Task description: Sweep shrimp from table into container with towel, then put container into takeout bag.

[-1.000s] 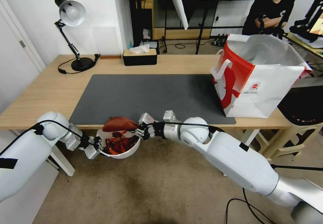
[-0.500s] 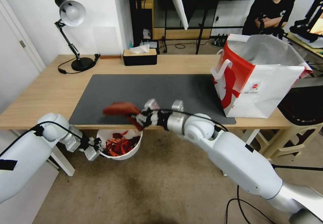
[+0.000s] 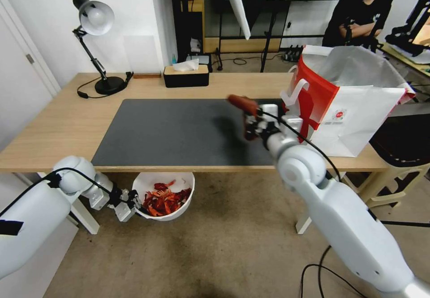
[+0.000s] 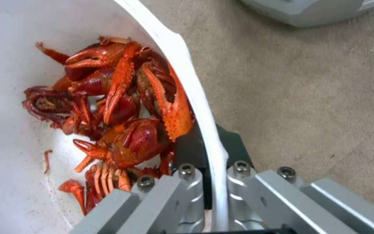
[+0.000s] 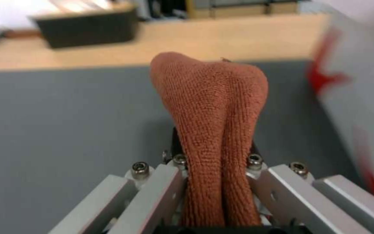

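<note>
The white container [image 3: 186, 186] hangs below the table's [image 3: 58, 123] front edge, over the floor, with several red shrimp [image 3: 163, 198] piled inside. My left gripper [image 3: 132, 201] is shut on the container's rim [image 4: 204, 117], one finger inside and one outside; the shrimp [image 4: 122, 107] lie against that wall. My right gripper [image 3: 251, 118] is raised above the right part of the dark mat [image 3: 179, 128], shut on the rust-red towel [image 3: 242, 102], which stands up folded between its fingers [image 5: 215, 107]. The white and red takeout bag [image 3: 354, 105] stands open just right of it.
A black tissue box [image 3: 186, 75] and a desk lamp [image 3: 96, 20] stand at the table's back. A person sits in the room behind, touching nothing. Beige carpet [image 3: 201, 253] lies under the container. A beige stool [image 3: 403, 146] stands right of the table.
My right gripper has lifted the towel from over the container and carried it up and right, across the mat toward the bag. The container in my left gripper has sunk slightly.
</note>
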### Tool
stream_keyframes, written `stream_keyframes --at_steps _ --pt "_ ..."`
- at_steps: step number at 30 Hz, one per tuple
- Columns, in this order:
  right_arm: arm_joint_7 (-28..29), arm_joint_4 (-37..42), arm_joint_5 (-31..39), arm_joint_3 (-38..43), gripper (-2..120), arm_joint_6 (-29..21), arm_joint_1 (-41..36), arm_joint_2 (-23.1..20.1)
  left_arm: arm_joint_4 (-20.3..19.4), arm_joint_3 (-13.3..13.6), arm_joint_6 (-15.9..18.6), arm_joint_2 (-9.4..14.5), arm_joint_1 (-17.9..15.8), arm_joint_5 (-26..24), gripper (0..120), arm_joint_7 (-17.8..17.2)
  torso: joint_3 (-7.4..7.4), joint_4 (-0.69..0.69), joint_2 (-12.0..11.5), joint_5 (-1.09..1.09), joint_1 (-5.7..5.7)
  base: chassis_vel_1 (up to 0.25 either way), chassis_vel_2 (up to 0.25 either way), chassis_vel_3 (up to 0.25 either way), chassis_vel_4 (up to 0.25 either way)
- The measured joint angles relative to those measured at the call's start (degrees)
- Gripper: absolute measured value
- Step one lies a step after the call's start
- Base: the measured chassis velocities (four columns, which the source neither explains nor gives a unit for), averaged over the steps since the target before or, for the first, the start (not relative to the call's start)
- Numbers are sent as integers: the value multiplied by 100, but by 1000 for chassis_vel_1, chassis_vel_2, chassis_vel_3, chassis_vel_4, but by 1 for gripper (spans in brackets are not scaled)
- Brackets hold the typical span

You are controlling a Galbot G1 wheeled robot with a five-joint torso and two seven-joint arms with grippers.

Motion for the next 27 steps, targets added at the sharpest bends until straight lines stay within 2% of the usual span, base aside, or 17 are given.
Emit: stream_keyframes --at_steps 5,8,11,12,15,18,20,21,24,25,27 --pt "95 81 50 281 4 -86 -338 -93 -70 23 6 1 25 9 0 3 0 0 0 0 0 0 0 0 0" --pt "91 110 121 397 10 -90 -475 -114 -89 27 8 11 28 12 0 5 0 1 0 0 0 0 0 0 0" --pt "72 168 275 539 24 -119 -637 -120 -112 28 11 17 55 20 0 6 0 1 0 0 0 0 0 0 0" --pt "72 168 275 539 24 -119 -637 -120 -112 28 11 17 55 20 0 6 0 1 0 0 0 0 0 0 0" --pt "89 231 435 630 38 -134 -748 -120 -130 28 12 15 92 29 0 7 1 1 0 -1 1 0 0 0 0" --pt "100 254 451 677 46 -134 -805 -127 -134 27 14 6 104 37 0 7 1 1 0 -1 1 0 0 0 0" --pt "100 297 455 736 56 -133 -863 -148 -148 25 15 1 122 45 0 7 1 1 0 -2 1 0 0 0 0" --pt "100 297 455 736 56 -133 -863 -148 -148 25 15 1 122 45 0 7 1 1 0 -2 1 0 0 0 0" --pt "141 393 436 796 71 -109 -986 -176 -180 9 17 10 167 51 0 7 1 1 0 -2 0 0 0 0 0" --pt "141 393 436 796 71 -109 -986 -176 -180 9 17 10 167 51 0 7 1 1 0 -2 0 0 0 0 0" --pt "176 515 438 904 82 -71 -1134 -221 -225 -10 20 50 219 54 0 7 0 1 0 -2 1 0 0 0 0"
